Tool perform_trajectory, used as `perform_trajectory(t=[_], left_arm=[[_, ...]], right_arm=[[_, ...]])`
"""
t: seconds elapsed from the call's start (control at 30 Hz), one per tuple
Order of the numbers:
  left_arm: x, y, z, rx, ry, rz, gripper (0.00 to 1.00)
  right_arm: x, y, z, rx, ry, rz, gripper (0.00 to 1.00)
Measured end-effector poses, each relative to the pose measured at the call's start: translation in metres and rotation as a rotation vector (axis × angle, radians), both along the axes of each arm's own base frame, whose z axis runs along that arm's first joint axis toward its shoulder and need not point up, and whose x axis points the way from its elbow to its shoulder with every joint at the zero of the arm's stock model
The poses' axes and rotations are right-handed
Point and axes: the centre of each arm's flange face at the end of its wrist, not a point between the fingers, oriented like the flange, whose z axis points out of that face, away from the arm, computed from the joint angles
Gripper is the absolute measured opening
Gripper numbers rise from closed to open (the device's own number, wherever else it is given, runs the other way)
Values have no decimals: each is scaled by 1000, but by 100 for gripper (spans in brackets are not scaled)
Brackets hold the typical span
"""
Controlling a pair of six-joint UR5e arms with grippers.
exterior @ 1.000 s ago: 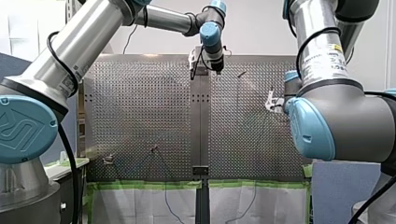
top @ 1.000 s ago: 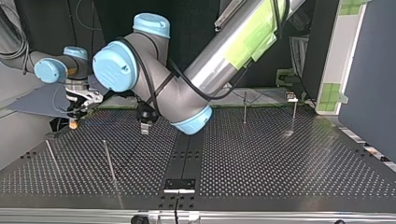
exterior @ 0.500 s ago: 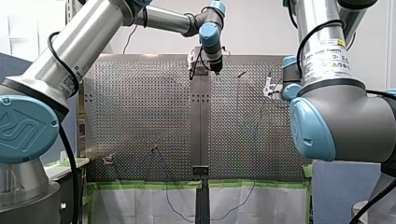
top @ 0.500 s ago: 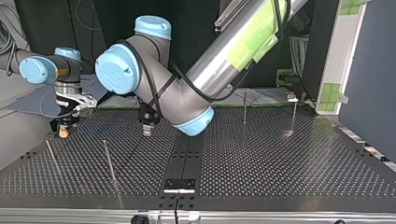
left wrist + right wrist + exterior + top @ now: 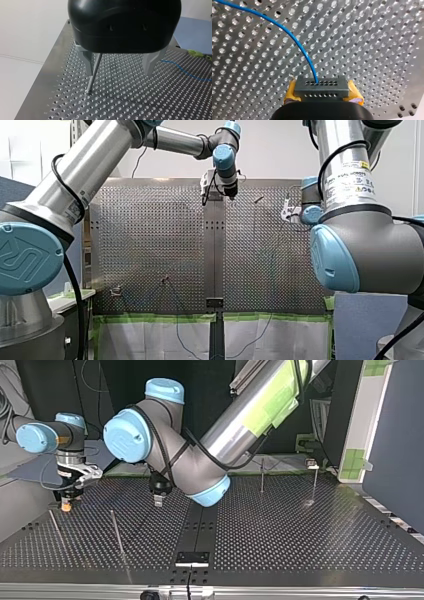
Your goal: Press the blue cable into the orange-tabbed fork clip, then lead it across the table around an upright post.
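Our right pincer (image 5: 321, 93) is closed. Its yellow pads (image 5: 291, 93) are clamped on either side of a dark grey perforated block (image 5: 321, 86). The blue cable (image 5: 297, 42) comes out of the block's upper face and curves away ahead of the pincer over the perforated surface (image 5: 374, 50).

In the top view this pincer hangs low at the far left of the surface, just above the holes. A slanted post (image 5: 55, 527) stands nearer the camera, and a second slanted post (image 5: 117, 532) is to its right.

Our left pincer (image 5: 118, 66) is wide open, with its metal fingers (image 5: 150, 62) well apart and pointing down at the surface. An upright post (image 5: 93, 75) stands between them, just beside one finger, with its foot in a hole. We cannot tell whether the post touches that finger. A stretch of the blue cable lies on the surface beyond the other finger, apart from it.

In the top view the left pincer sits to the right of the right one, toward the far middle of the surface. A pair of posts (image 5: 262, 476) stands at the far right, well apart from both pincers.
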Motion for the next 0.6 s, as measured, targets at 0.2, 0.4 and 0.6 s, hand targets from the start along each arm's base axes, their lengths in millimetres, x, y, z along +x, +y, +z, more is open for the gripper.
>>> perform_trajectory(t=[0.2, 0.4, 0.6], left_arm=[[0, 0, 0, 0, 0, 0, 95], [0, 0, 0, 0, 1, -2, 95], [0, 0, 0, -1, 1, -2, 95]], right_arm=[[2, 0, 10, -13, -2, 4, 0], [6, -1, 28, -20, -2, 10, 0], [8, 1, 48, -42, -7, 11, 0]])
